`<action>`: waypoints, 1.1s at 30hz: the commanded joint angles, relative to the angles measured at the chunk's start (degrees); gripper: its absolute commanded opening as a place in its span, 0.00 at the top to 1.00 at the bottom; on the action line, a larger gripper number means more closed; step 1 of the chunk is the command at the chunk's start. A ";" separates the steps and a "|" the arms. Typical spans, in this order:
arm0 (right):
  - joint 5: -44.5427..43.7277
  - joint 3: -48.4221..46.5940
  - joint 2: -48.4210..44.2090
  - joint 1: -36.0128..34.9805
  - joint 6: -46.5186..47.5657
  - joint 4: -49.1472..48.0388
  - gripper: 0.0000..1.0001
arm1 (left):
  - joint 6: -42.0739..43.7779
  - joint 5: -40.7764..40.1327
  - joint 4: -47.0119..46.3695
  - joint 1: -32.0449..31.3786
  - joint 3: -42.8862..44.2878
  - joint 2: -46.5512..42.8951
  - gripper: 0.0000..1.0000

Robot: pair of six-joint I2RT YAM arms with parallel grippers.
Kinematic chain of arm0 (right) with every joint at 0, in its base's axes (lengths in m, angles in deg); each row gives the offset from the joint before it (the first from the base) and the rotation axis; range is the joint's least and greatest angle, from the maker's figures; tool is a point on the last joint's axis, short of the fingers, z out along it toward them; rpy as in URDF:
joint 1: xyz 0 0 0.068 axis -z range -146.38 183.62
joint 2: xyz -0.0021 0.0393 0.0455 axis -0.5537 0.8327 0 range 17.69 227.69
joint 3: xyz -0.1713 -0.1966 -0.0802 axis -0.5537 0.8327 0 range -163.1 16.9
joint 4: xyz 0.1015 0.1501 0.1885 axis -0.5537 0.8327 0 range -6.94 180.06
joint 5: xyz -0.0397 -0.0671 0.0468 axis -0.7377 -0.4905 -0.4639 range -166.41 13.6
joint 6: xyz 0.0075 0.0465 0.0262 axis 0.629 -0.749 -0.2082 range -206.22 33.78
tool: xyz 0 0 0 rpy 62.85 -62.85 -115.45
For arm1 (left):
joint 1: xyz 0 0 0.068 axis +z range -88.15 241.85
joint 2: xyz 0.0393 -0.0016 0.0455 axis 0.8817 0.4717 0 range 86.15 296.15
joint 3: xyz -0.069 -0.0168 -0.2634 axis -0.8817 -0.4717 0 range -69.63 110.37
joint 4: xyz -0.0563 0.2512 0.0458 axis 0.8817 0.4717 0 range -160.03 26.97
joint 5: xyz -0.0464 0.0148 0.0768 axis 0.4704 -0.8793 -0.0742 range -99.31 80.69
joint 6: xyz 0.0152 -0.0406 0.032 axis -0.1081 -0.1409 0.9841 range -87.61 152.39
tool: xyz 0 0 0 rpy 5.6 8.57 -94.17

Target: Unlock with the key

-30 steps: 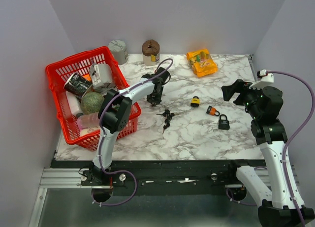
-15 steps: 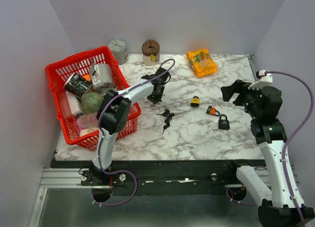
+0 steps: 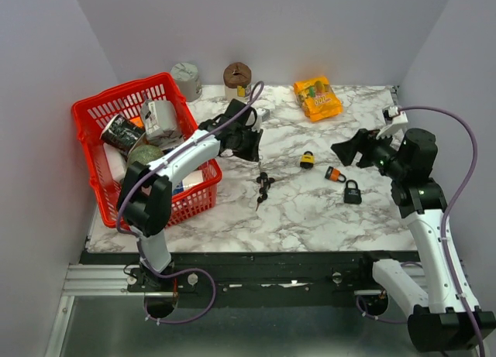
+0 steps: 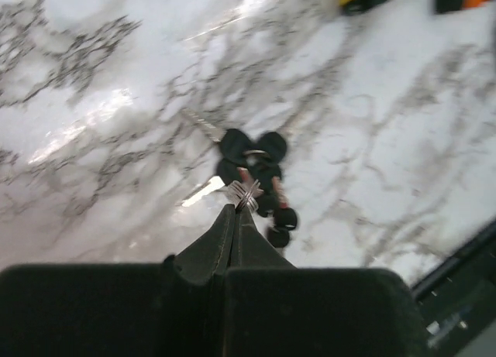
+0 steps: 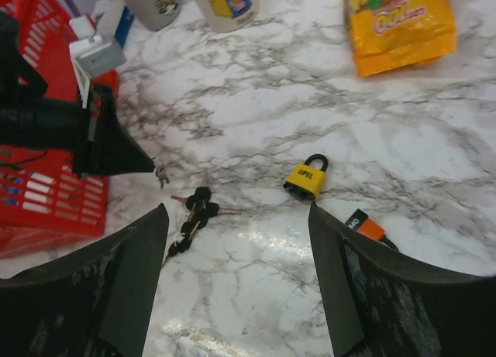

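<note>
A bunch of black-headed keys [image 3: 262, 188] lies on the marble table [image 3: 310, 217], also seen in the left wrist view [image 4: 260, 159] and the right wrist view [image 5: 194, 212]. My left gripper [image 3: 251, 148] hovers just left of and above the bunch. It is shut on a small silver key piece [image 4: 245, 193] that hangs from its tip [image 5: 161, 173]. A yellow padlock [image 3: 308, 160], an orange padlock [image 3: 335, 174] and a black padlock [image 3: 353, 192] lie to the right. My right gripper [image 3: 346, 150] is open and empty, raised above the padlocks [image 5: 236, 210].
A red basket [image 3: 89, 113] full of items stands at the left, under my left arm. Two jars [image 3: 186, 80] [image 3: 238, 80] and an orange snack bag [image 3: 317, 98] sit along the back edge. Walls close in on both sides.
My left arm has swung its elbow out to the left over the basket, while its gripper stays near the keys. My right gripper has moved a little left, towards the padlocks.
</note>
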 commanded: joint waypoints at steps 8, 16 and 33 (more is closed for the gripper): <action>13.62 -5.06 6.28 -11.86 6.44 2.47 0.22 | 1.02 31.27 3.65 -0.05 2.10 -7.67 1.00; 14.77 -4.80 11.46 -20.20 6.36 1.95 0.28 | 3.30 39.80 9.79 -0.58 3.07 -10.66 1.00; 17.67 -5.59 17.97 -26.72 4.60 0.36 0.52 | 5.94 40.60 13.59 -3.04 4.48 -12.95 1.00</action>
